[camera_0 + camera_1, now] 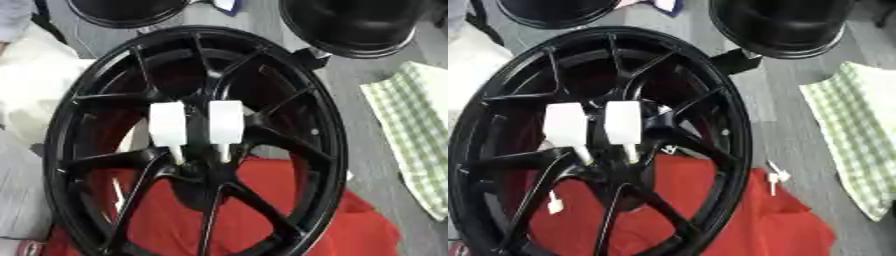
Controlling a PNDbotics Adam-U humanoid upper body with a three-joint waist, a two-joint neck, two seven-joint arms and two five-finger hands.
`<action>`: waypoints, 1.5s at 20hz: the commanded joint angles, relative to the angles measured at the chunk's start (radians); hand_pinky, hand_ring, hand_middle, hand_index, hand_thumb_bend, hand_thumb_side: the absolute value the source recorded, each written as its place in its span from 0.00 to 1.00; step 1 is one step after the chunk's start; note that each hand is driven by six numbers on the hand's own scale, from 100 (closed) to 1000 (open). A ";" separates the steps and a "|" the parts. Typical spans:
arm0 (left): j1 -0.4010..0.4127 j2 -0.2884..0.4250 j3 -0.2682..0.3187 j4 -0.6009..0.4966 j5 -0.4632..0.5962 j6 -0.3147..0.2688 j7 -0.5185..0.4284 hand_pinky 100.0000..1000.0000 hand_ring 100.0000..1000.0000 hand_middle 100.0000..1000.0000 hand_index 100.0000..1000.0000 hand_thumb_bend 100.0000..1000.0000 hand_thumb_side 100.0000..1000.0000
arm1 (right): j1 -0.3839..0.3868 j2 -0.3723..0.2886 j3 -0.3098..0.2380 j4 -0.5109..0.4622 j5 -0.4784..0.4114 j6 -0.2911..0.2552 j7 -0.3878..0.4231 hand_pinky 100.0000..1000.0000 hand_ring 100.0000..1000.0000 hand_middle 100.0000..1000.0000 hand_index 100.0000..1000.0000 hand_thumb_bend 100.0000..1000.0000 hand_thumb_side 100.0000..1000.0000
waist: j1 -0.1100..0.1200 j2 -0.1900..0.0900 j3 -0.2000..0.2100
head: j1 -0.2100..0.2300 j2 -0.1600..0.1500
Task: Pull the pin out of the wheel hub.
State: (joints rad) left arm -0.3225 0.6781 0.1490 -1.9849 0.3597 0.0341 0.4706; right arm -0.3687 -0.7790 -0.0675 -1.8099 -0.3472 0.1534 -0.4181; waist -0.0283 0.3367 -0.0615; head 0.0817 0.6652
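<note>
A large black spoked wheel hub [262, 65] stands tilted and fills the middle of both views. Two white pins are stuck side by side near its centre, blocky heads up and thin tips pointing down into the hub. The left pin [167, 125] and the right pin [226, 123] are a small gap apart. Neither of my hands shows in either view.
A red cloth [737, 215] lies under the wheel, with two small white pieces [773, 177] [555, 205] on it. A green checked cloth [416, 130] lies at the right. Two more black wheels [785, 25] [553, 12] sit behind. White fabric [26, 85] is at the left.
</note>
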 commanded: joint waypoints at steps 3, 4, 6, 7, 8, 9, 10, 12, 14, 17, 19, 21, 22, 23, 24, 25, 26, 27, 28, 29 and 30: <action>-0.032 0.108 -0.083 -0.015 -0.056 0.015 -0.060 0.67 0.61 0.67 0.72 0.00 0.70 | -0.002 -0.043 -0.007 -0.012 0.005 0.001 0.002 0.78 0.64 0.58 0.64 0.00 0.50 | 0.020 -0.035 0.003 | -0.019 0.004; -0.043 0.134 -0.109 -0.015 -0.071 0.018 -0.076 0.67 0.62 0.67 0.72 0.00 0.69 | -0.001 -0.044 -0.007 -0.011 0.005 0.002 0.002 0.78 0.64 0.58 0.64 0.00 0.50 | 0.022 -0.036 0.004 | -0.022 0.006; -0.068 0.187 -0.158 -0.015 -0.104 0.021 -0.108 0.68 0.62 0.67 0.73 0.01 0.68 | 0.001 -0.047 -0.006 -0.011 0.007 0.002 0.003 0.78 0.64 0.58 0.64 0.00 0.49 | 0.023 -0.040 0.005 | -0.026 0.011; -0.081 0.213 -0.175 -0.015 -0.120 0.023 -0.125 0.68 0.62 0.67 0.73 0.01 0.68 | 0.001 -0.048 -0.005 -0.011 0.007 0.002 0.004 0.78 0.64 0.58 0.64 0.00 0.49 | 0.024 -0.041 0.004 | -0.026 0.012; -0.094 0.240 -0.189 -0.015 -0.137 0.023 -0.141 0.68 0.62 0.67 0.73 0.01 0.67 | 0.001 -0.049 -0.004 -0.011 0.007 0.003 0.006 0.78 0.64 0.58 0.64 0.00 0.49 | 0.025 -0.042 0.004 | -0.025 0.013; -0.106 0.266 -0.200 -0.015 -0.153 0.023 -0.158 0.68 0.62 0.67 0.73 0.01 0.66 | 0.000 -0.049 -0.003 -0.011 0.008 0.003 0.007 0.78 0.64 0.58 0.64 0.00 0.49 | 0.025 -0.043 0.002 | -0.025 0.014; -0.119 0.293 -0.212 -0.015 -0.169 0.021 -0.174 0.69 0.63 0.67 0.74 0.01 0.66 | 0.000 -0.050 -0.001 -0.010 0.008 0.004 0.008 0.78 0.64 0.58 0.64 0.00 0.49 | 0.025 -0.044 0.001 | -0.023 0.016; -0.142 0.345 -0.236 -0.015 -0.201 0.011 -0.206 0.69 0.63 0.66 0.73 0.01 0.65 | -0.003 -0.051 0.002 -0.011 0.008 0.006 0.011 0.78 0.64 0.58 0.64 0.00 0.49 | 0.026 -0.046 -0.003 | -0.020 0.018; -0.171 0.397 -0.258 -0.015 -0.234 -0.014 -0.238 0.70 0.64 0.66 0.74 0.01 0.64 | -0.008 -0.051 0.005 -0.011 0.009 0.007 0.015 0.78 0.64 0.58 0.64 0.00 0.49 | 0.026 -0.046 -0.008 | -0.014 0.020; -0.217 0.442 -0.309 -0.015 -0.281 -0.060 -0.286 0.72 0.66 0.68 0.75 0.00 0.63 | -0.014 -0.050 0.012 -0.012 0.008 0.010 0.021 0.78 0.64 0.58 0.64 0.00 0.49 | 0.026 -0.047 -0.017 | -0.007 0.021; -0.248 0.455 -0.349 -0.015 -0.312 -0.091 -0.317 0.73 0.68 0.69 0.77 0.00 0.64 | -0.017 -0.052 0.014 -0.012 0.009 0.012 0.024 0.78 0.64 0.58 0.64 0.00 0.48 | 0.026 -0.049 -0.021 | -0.004 0.021; -0.274 0.463 -0.391 -0.015 -0.344 -0.122 -0.348 0.74 0.69 0.70 0.78 0.00 0.63 | -0.019 -0.053 0.017 -0.013 0.009 0.013 0.027 0.78 0.64 0.58 0.64 0.00 0.48 | 0.027 -0.050 -0.025 | -0.002 0.019; -0.283 0.467 -0.412 -0.015 -0.359 -0.138 -0.364 0.75 0.70 0.70 0.79 0.01 0.63 | -0.020 -0.053 0.018 -0.013 0.009 0.014 0.028 0.78 0.64 0.58 0.64 0.00 0.48 | 0.027 -0.051 -0.027 | -0.001 0.019; -0.291 0.471 -0.431 -0.015 -0.374 -0.153 -0.379 0.75 0.70 0.71 0.79 0.01 0.63 | -0.021 -0.054 0.019 -0.013 0.010 0.015 0.030 0.78 0.64 0.58 0.64 0.00 0.48 | 0.027 -0.052 -0.028 | 0.001 0.018; -0.298 0.475 -0.451 -0.015 -0.390 -0.169 -0.395 0.75 0.71 0.71 0.79 0.01 0.63 | -0.023 -0.055 0.020 -0.014 0.010 0.015 0.031 0.78 0.64 0.58 0.64 0.00 0.48 | 0.028 -0.053 -0.030 | 0.003 0.018; -0.304 0.478 -0.466 -0.015 -0.406 -0.185 -0.411 0.75 0.71 0.71 0.79 0.02 0.63 | -0.023 -0.056 0.021 -0.014 0.010 0.016 0.033 0.78 0.64 0.58 0.64 0.00 0.48 | 0.028 -0.054 -0.030 | 0.004 0.017; -0.309 0.481 -0.479 -0.015 -0.422 -0.196 -0.427 0.76 0.71 0.71 0.80 0.02 0.63 | -0.025 -0.056 0.022 -0.014 0.010 0.016 0.034 0.78 0.64 0.58 0.64 0.00 0.48 | 0.028 -0.055 -0.031 | 0.005 0.016; -0.316 0.483 -0.493 -0.015 -0.438 -0.201 -0.443 0.76 0.71 0.71 0.80 0.02 0.63 | -0.026 -0.057 0.024 -0.014 0.011 0.017 0.036 0.78 0.64 0.58 0.64 0.00 0.48 | 0.029 -0.056 -0.032 | 0.007 0.015; -0.324 0.482 -0.508 -0.015 -0.454 -0.201 -0.459 0.76 0.71 0.71 0.80 0.02 0.63 | -0.027 -0.057 0.025 -0.014 0.011 0.018 0.037 0.78 0.64 0.58 0.64 0.00 0.48 | 0.029 -0.057 -0.033 | 0.009 0.011; -0.331 0.480 -0.525 -0.015 -0.470 -0.198 -0.475 0.76 0.71 0.71 0.80 0.02 0.63 | -0.029 -0.057 0.026 -0.014 0.011 0.019 0.038 0.78 0.64 0.58 0.64 0.00 0.48 | 0.030 -0.057 -0.033 | 0.011 0.006; -0.338 0.477 -0.540 -0.015 -0.485 -0.194 -0.490 0.76 0.71 0.71 0.80 0.02 0.63 | -0.030 -0.057 0.028 -0.014 0.011 0.019 0.040 0.78 0.64 0.58 0.64 0.00 0.48 | 0.030 -0.057 -0.034 | 0.013 0.001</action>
State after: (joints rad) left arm -0.6448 1.1198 -0.3838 -1.9870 -0.1058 -0.1588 0.0000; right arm -0.3868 -0.7971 -0.0327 -1.8095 -0.3458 0.1731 -0.3825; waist 0.0031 0.3084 -0.0947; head 0.0900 0.6798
